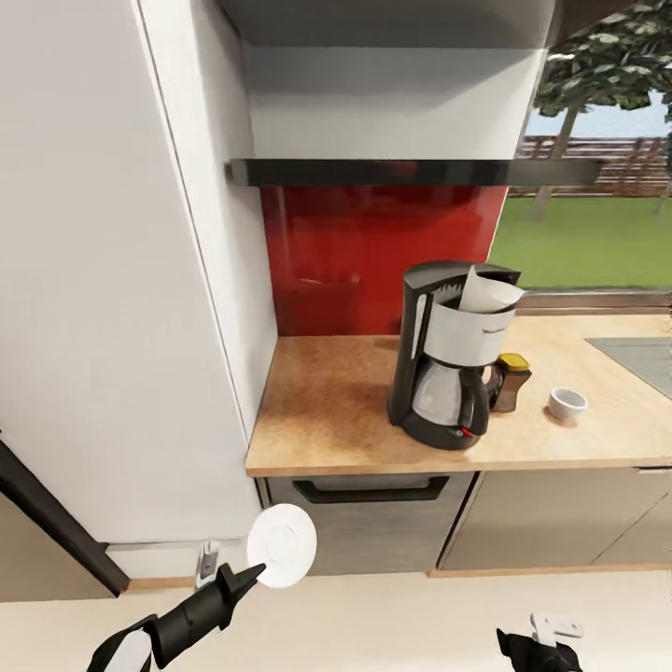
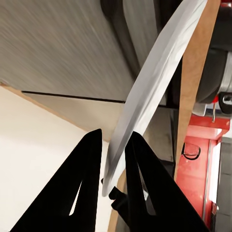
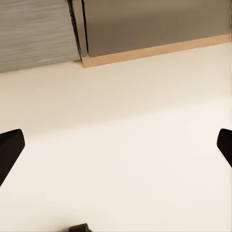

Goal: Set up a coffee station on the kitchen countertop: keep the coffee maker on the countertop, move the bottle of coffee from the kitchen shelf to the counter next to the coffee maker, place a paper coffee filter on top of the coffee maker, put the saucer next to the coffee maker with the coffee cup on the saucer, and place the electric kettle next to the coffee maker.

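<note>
The black coffee maker (image 1: 448, 373) stands on the kitchen countertop (image 1: 327, 411) with the white paper coffee filter (image 1: 490, 291) sticking out of its top. Just right of it sits the bottle of coffee (image 1: 510, 381), brown with a yellow lid, and further right the white coffee cup (image 1: 567, 403). My left gripper (image 1: 254, 571) is low in front of the cabinets, shut on the rim of the white saucer (image 1: 283, 545); the left wrist view has the saucer (image 2: 145, 92) edge-on between the fingers (image 2: 84, 183). My right gripper (image 3: 116, 145) is open over bare floor. The kitchen shelf (image 1: 411, 172) above is bare.
A tall white cabinet (image 1: 121, 280) stands left of the counter. Grey drawer fronts (image 1: 373, 518) with a black handle sit under the worktop. A sink edge (image 1: 639, 355) lies at the far right, below a window. The red backsplash (image 1: 373, 252) runs behind the coffee maker.
</note>
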You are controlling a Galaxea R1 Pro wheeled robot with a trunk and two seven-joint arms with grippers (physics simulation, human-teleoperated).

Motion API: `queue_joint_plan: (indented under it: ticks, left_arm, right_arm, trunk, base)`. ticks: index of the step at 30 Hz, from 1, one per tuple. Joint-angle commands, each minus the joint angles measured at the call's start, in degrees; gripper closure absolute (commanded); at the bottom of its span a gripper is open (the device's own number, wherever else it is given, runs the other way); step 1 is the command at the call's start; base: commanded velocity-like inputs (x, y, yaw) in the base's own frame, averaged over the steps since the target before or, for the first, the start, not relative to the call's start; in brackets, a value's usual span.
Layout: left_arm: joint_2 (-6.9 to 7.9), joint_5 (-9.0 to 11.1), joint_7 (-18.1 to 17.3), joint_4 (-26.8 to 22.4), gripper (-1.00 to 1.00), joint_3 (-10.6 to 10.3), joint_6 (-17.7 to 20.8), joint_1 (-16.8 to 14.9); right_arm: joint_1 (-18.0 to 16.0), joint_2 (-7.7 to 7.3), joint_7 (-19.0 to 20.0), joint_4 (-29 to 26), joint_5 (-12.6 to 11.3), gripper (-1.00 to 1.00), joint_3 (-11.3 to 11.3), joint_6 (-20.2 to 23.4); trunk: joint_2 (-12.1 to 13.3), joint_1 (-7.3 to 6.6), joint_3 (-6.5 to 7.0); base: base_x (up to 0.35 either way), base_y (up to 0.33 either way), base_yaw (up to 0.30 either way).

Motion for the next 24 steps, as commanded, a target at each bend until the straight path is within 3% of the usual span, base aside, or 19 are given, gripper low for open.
queue_joint_plan:
  ticks: [1, 22, 24]
  left_arm:
    - [-0.01, -0.01, 0.24, -0.06, 1.0, 0.1, 0.31, -0.03]
    - [-0.02, 0.0, 0.15, -0.06, 1.0, 0.24, 0.47, 0.14]
    - [-0.02, 0.03, 0.15, -0.06, 1.0, 0.25, 0.48, 0.18]
  right_arm:
    - [-0.06, 0.01, 0.37, 0.07, 0.41, -1.0, -0.49, -0.25]
    - [-0.06, 0.06, 0.32, 0.11, 0.33, -1.0, -0.49, -0.2]
    - [-0.08, 0.6, 0.29, 0.08, 0.36, -1.0, -0.49, -0.22]
  trunk:
    - [-0.07, 0.02, -0.08]
    - [-0.07, 0.02, -0.13]
    - [-0.07, 0.02, -0.19]
  base:
    - [0.05, -0.281, 0.0]
    - [0.013, -0.282, 0.008]
    - [0.081, -0.285, 0.162]
